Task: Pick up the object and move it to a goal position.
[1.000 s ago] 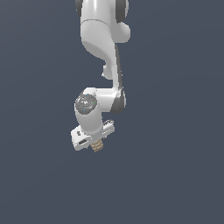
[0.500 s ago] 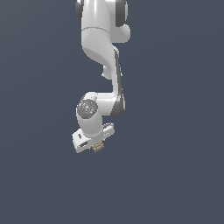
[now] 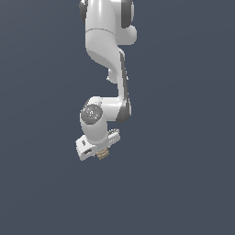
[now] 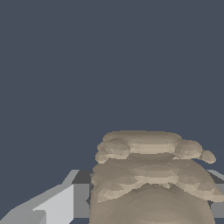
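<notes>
The object (image 3: 103, 155) is a small tan, lumpy block with banded sides, peeking out under the white hand of the arm in the exterior view. My gripper (image 3: 102, 154) is shut on it and it still rests on the ground. In the wrist view the object (image 4: 151, 179) fills much of the picture, its ridged tan layers sitting between grey fingers (image 4: 59, 205). Most of the fingers are hidden behind the hand in the exterior view.
The white arm (image 3: 108, 55) hangs down from the upper edge of the exterior view. Around it there is only a plain dark blue-grey background.
The hand has come down a little, and the arm's upper links have swung with it. The gripper has just closed on the object.
</notes>
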